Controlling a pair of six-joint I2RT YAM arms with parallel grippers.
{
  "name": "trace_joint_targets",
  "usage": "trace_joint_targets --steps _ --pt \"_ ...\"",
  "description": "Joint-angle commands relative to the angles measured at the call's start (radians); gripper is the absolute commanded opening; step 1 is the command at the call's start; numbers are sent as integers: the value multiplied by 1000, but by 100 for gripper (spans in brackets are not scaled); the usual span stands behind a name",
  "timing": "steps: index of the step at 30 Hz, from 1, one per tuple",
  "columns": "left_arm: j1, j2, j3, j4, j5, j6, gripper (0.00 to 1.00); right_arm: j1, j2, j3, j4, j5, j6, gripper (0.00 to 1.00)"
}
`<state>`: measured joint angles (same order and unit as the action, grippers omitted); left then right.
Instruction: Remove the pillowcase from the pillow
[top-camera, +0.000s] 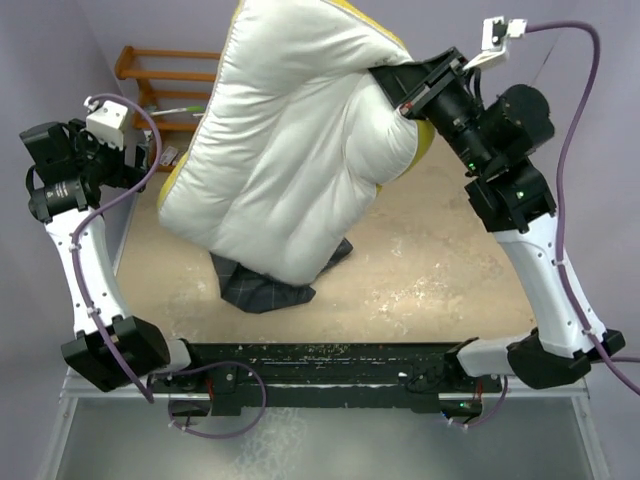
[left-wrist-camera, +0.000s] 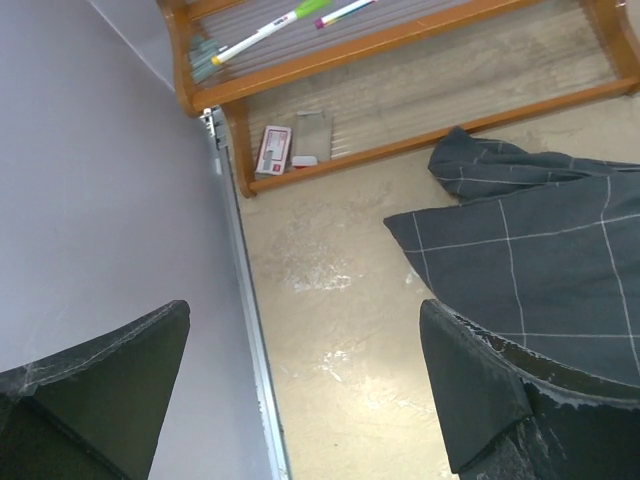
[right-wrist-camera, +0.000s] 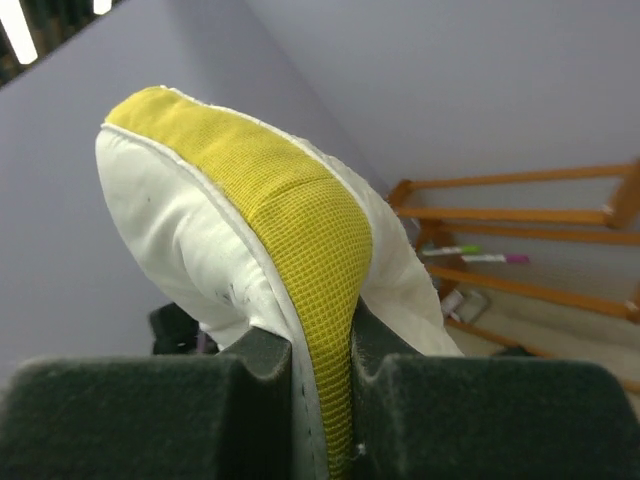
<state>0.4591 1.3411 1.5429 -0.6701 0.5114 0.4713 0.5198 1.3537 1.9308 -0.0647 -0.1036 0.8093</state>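
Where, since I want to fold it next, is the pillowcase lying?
In the top view the pillowcase lies crumpled on the table, left of centre, partly hidden by the pillow and right of the open left tool.

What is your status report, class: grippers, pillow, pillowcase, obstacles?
Left gripper open, empty. Right gripper shut on pillow, held up. Pillowcase off, lying on table. Rack behind, apart.

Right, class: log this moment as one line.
left gripper open, empty | right gripper shut on pillow, held aloft | pillowcase off, lying on table
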Motion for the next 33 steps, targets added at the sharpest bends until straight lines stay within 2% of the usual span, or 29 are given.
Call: trace_joint_targets --steps 1,4,7,8,9,11,12,13,16,19,23,26,28,30,33 --pt "6 -76 -84 21 74 -26 99 -168 -52 -162 -2 98 87 0" --pt "6 -100 -166 65 70 -36 99 -364 -74 -407 53 -57 175 0" --pt "6 -124 -252 137 64 -84 99 -434 -71 -575 66 -59 116 1" --pt "6 -131 -280 159 68 -103 99 -442 -65 -616 65 -51 94 10" --pt "6 -140 -307 179 79 -119 99 -446 -54 -648 69 -53 64 26" --pt "6 -157 -366 212 110 -145 99 -449 -13 -673 28 -27 -18 72" --pt "6 -168 -399 231 123 -158 99 -449 0 -675 -5 7 -50 87" --pt "6 -179 -434 255 136 -175 99 -449 7 -680 -35 44 -77 98" --pt "6 -215 -545 319 180 -199 99 -448 9 -686 -118 202 -140 100" --pt "5 -237 -636 393 212 -253 99 -448 12 -677 -231 473 -165 100" --pt "4 -286 -785 558 242 -414 99 -448 46 -694 -431 723 -46 100" --pt "3 -342 -927 731 289 -477 99 -448 32 -771 -416 786 -91 100" --pt "0 -391 -1016 821 302 -474 99 -446 5 -840 -338 768 -164 100" --pt "-2 -443 -1095 901 316 -456 99 -446 -5 -872 -339 768 -170 100" --pt "-4 -490 -1200 991 445 -408 99 -446 -37 -893 -359 770 -133 100"
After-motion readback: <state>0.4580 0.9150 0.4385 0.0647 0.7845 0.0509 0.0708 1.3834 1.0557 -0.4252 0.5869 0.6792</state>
